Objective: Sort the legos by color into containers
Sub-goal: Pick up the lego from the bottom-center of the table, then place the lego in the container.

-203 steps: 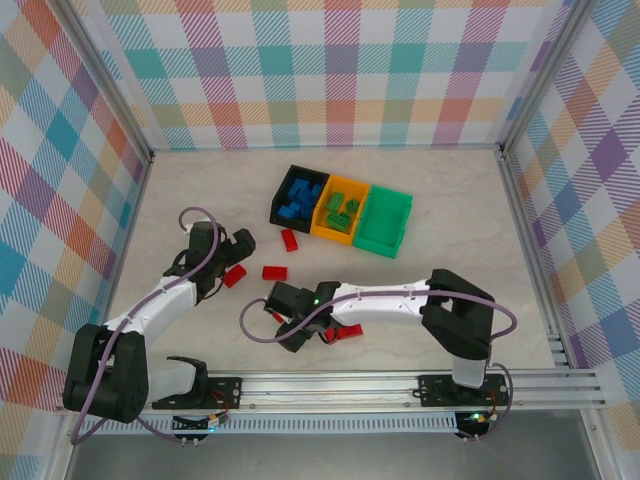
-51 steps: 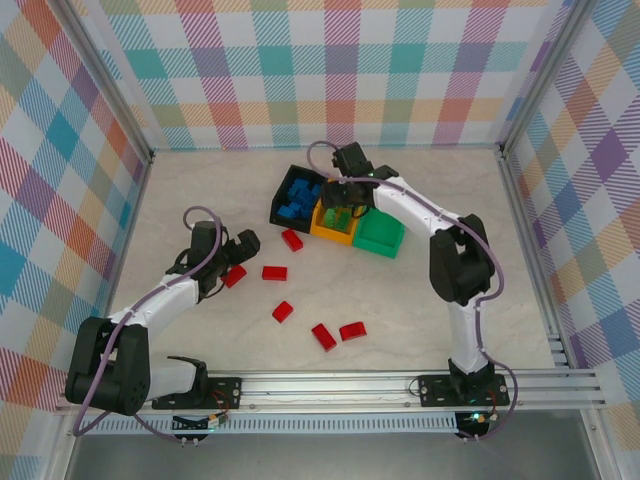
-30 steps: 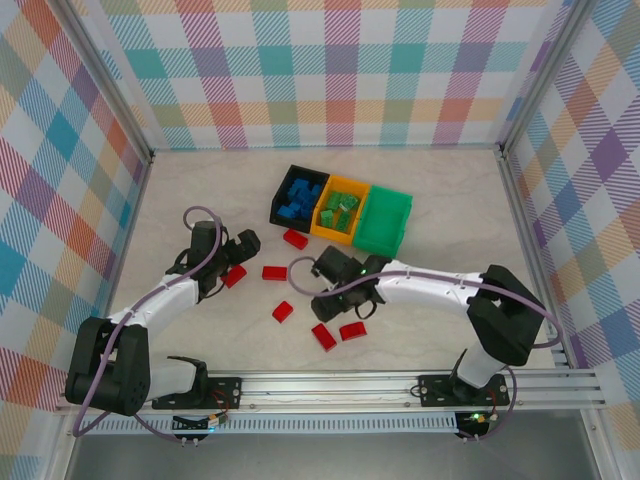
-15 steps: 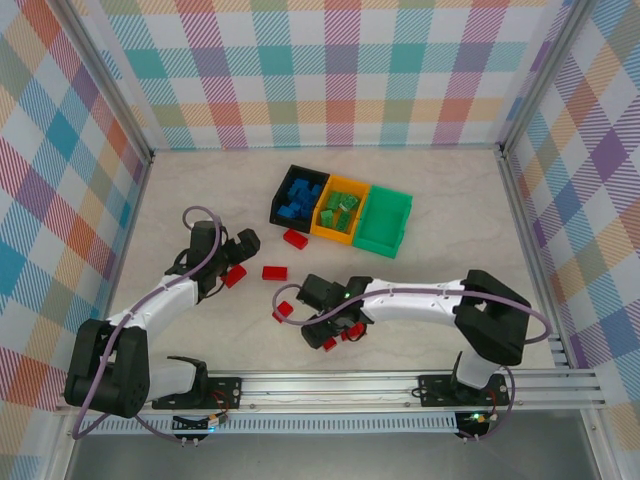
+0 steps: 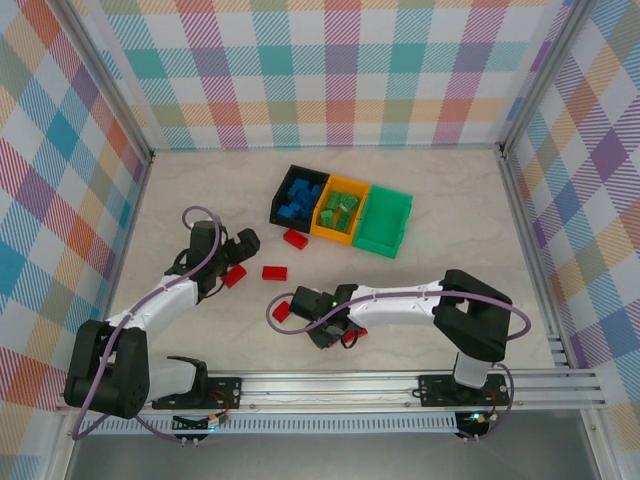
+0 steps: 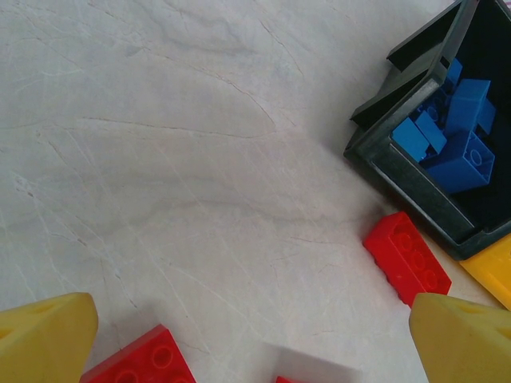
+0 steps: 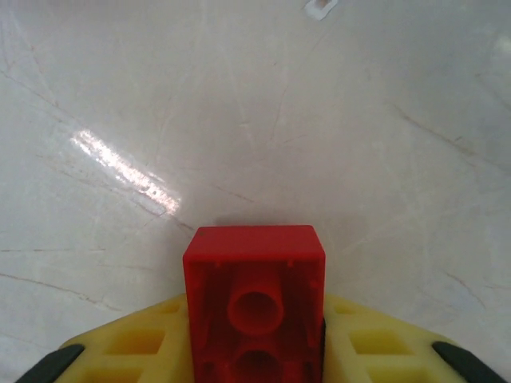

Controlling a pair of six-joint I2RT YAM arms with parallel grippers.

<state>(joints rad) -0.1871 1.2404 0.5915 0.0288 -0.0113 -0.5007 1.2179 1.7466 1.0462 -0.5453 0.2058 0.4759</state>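
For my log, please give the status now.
Left gripper open, beside loose red legos. Right gripper shut on red lego. Green bin empty, nothing blocking it.

red legos (image 5: 274,273), black bin (image 5: 278,206), orange bin (image 5: 330,237), green bin (image 5: 382,244), pastel plaid walls (image 5: 320,70), pale marbled table (image 5: 450,200)

The black plastic bin (image 5: 278,205), orange plastic bin (image 5: 330,236) and green plastic bin (image 5: 386,222) are standing joined, left to right, on the pale marbled table (image 5: 200,195). Small blue plastic bricks (image 5: 299,195) are lying in the first, green plastic bricks (image 5: 343,208) in the second. Before the bins, red plastic bricks (image 5: 274,272) are lying on the table, one red brick (image 7: 254,267) sitting between the right gripper's (image 5: 328,335) fingers.
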